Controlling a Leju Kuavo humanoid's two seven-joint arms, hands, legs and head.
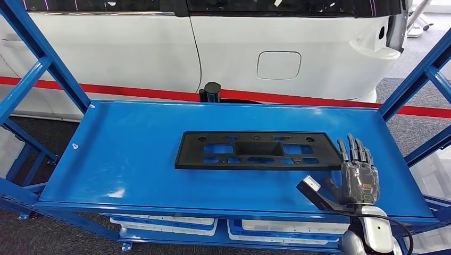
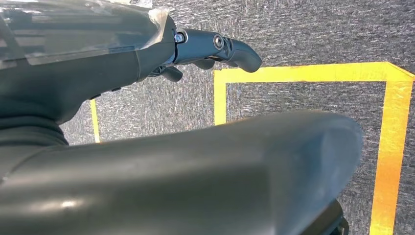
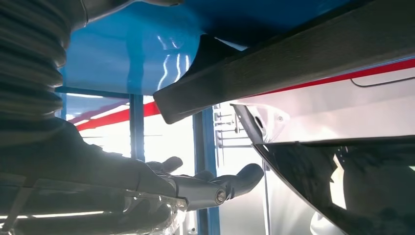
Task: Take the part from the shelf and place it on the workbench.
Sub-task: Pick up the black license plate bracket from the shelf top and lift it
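The part point(image 1: 260, 153) is a flat black plastic bracket with several cutouts. It lies on the blue shelf top point(image 1: 133, 154), right of centre. My right hand point(image 1: 357, 172) hovers just off the part's right end, fingers stretched forward and apart, holding nothing. In the right wrist view the part's end point(image 3: 244, 73) shows close beside the spread fingers point(image 3: 220, 186), with a gap between them. My left hand point(image 2: 147, 147) hangs over grey carpet with nothing in it, its fingers point(image 2: 220, 46) loosely extended.
A white car body point(image 1: 159, 53) with a red belt stretched in front of it stands right behind the shelf. Blue slanted uprights point(image 1: 48, 58) frame both ends. A small black post point(image 1: 211, 91) sits at the far edge. White bins point(image 1: 165, 222) lie on the level below. Yellow floor tape point(image 2: 391, 147) marks the carpet.
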